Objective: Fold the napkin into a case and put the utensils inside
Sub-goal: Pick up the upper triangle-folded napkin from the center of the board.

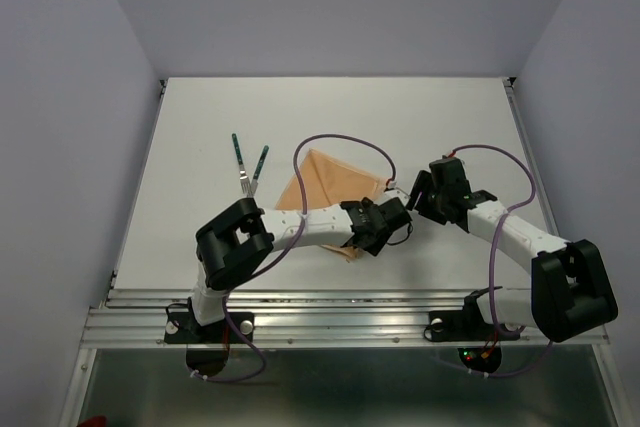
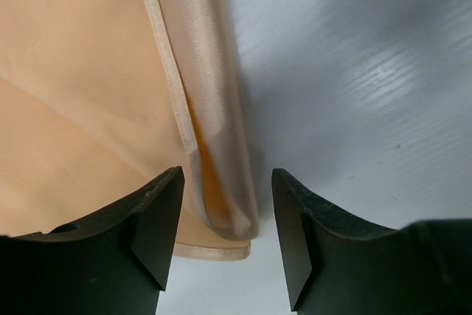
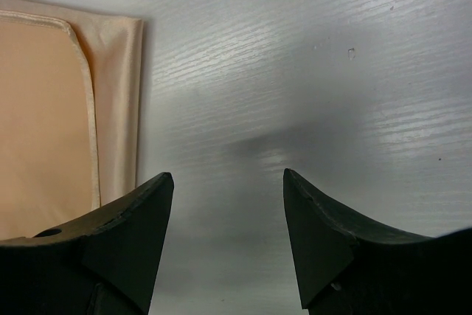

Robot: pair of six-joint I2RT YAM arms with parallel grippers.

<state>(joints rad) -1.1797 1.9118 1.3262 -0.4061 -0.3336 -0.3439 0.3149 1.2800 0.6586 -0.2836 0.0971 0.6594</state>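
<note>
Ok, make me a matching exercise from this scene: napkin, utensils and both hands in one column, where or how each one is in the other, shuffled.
Things:
1. napkin
2. utensils
3. left hand
4. right hand

Places or states:
A. open over bare table, just right of the napkin
B. lying on the table left of the napkin, green handles pointing away from the arms
C. peach, folded, mid-table
D. open above the napkin's folded corner

Pairs: 1-C, 2-B, 3-D, 4-A
</note>
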